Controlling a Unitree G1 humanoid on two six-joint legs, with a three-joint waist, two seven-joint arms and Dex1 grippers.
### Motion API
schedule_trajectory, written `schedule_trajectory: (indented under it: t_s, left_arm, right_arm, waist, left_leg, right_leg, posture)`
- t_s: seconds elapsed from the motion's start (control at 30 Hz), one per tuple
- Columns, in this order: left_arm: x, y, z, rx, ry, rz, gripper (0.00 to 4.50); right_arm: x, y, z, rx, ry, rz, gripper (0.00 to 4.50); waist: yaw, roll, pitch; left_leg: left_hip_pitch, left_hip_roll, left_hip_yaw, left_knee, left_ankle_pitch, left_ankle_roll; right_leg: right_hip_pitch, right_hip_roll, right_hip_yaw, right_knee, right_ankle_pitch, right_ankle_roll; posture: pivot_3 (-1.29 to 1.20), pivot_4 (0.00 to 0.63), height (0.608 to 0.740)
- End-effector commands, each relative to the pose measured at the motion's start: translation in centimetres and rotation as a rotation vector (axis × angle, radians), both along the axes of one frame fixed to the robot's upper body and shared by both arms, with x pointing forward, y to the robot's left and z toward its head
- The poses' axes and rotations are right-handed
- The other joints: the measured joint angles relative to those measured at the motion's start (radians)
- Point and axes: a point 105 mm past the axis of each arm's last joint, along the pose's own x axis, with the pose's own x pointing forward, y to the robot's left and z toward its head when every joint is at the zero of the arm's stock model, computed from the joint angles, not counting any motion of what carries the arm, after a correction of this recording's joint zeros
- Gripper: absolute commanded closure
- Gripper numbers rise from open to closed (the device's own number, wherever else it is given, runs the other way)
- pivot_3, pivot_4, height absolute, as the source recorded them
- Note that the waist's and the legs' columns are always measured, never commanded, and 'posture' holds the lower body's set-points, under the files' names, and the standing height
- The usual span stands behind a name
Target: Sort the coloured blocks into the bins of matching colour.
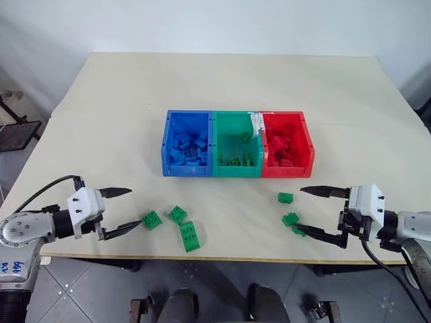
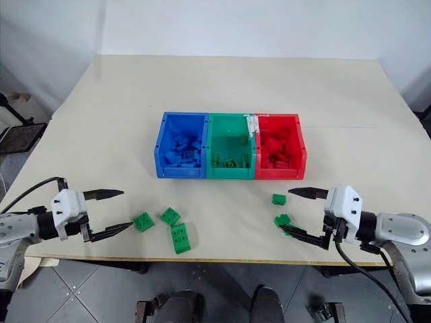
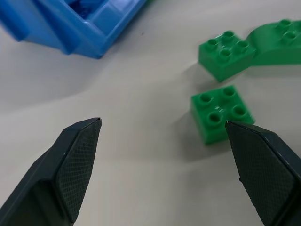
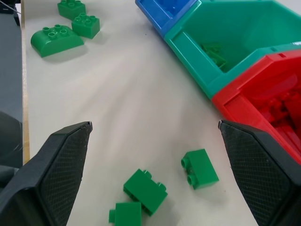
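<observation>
Six green blocks are seen loose on the bench (image 1: 222, 87), in two groups near its front edge. On the left, a square block (image 1: 152, 219) lies just beside the tip of the left claw (image 1: 123, 212), a second square block (image 1: 178, 214) lies next to it, and a longer block (image 1: 190, 236) with a rounded end lies just in front of that one. On the right, one block (image 1: 285, 198) lies alone on its side, and two more (image 1: 291, 219) lie close together nearer the edge, at the lower finger of the right claw (image 1: 310, 210); whether they are touched by it cannot be told. Behind the blocks, in the middle of the bench, the three bins are joined in a row: the blue bin (image 1: 188, 143) on the left holds blue bricks, the green bin (image 1: 236, 144) in the middle holds a few green bricks, and the red bin (image 1: 287, 144) on the right holds red bricks. A small white label (image 1: 256, 124) is stuck on the wall between the green and red bins; its writing cannot be read. Both claws are held low over the front of the bench, pointing inward toward each other, with fingers spread wide apart and nothing gripped. No brand marks can be made out on the blocks or bins.
</observation>
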Motion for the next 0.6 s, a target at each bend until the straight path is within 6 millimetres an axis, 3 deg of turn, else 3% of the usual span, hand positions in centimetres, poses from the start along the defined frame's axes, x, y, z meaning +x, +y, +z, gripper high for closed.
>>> schedule_trajectory:
  t_s: [0.03,0.13,0.23,0.37,0.47,0.6]
  left_arm:
    - [-0.1,-1.0,1.0,-0.017,-0.032,-0.044,0.02]
    - [-0.3,-3.9,1.5,-0.101,-0.034,-0.132,0.02]
    - [-1.5,-8.5,1.5,-0.141,-0.011,-0.305,0.02]
    - [-2.1,-11.8,1.6,-0.188,0.006,-0.390,0.02]
    - [-2.6,-13.3,1.5,-0.202,0.020,-0.445,0.02]
    - [-2.9,-13.8,0.6,-0.180,0.056,-0.480,0.02]
  right_arm:
    - [-0.3,-0.4,0.7,-0.014,-0.050,-0.003,0.00]
    - [-1.0,-3.8,0.6,-0.090,-0.046,-0.088,0.00]
    - [-2.5,-7.6,-0.2,-0.183,0.025,-0.174,0.00]
    - [-3.6,-10.1,-1.3,-0.272,0.103,-0.228,0.00]
    - [-4.1,-10.5,-1.8,-0.315,0.137,-0.235,0.00]
    - [-2.9,-7.5,-2.2,-0.296,0.159,-0.201,0.00]
  waist:
    - [0.000,0.000,0.000]
    - [0.009,0.000,0.000]
    - [0.027,0.000,0.000]
    - [0.020,0.000,0.000]
    - [0.008,0.001,-0.001]
    - [0.004,0.002,-0.001]
  left_leg:
    - [0.000,0.000,0.000,0.000,0.000,0.000]
    - [0.000,0.000,0.000,0.000,0.000,0.000]
    - [-0.001,0.000,0.001,0.002,-0.002,0.001]
    - [0.001,0.000,0.002,0.003,-0.002,0.001]
    - [0.003,0.003,0.003,0.002,-0.002,0.000]
    - [0.003,0.003,0.004,0.002,-0.002,0.000]
  right_leg:
    - [0.000,0.000,0.000,0.000,0.000,0.000]
    - [0.000,0.000,0.000,0.000,0.000,0.000]
    - [0.001,0.000,0.001,-0.001,0.000,0.001]
    - [0.003,0.001,0.001,-0.002,0.001,0.001]
    - [0.003,0.003,0.003,-0.002,0.001,-0.001]
    - [0.003,0.003,0.004,-0.002,0.001,-0.001]
  posture:
    - [0.00,0.150,0.740]
    - [0.00,0.150,0.740]
    - [0.00,0.150,0.740]
    - [0.00,0.150,0.740]
    - [0.00,0.150,0.740]
    - [0.00,0.150,0.740]
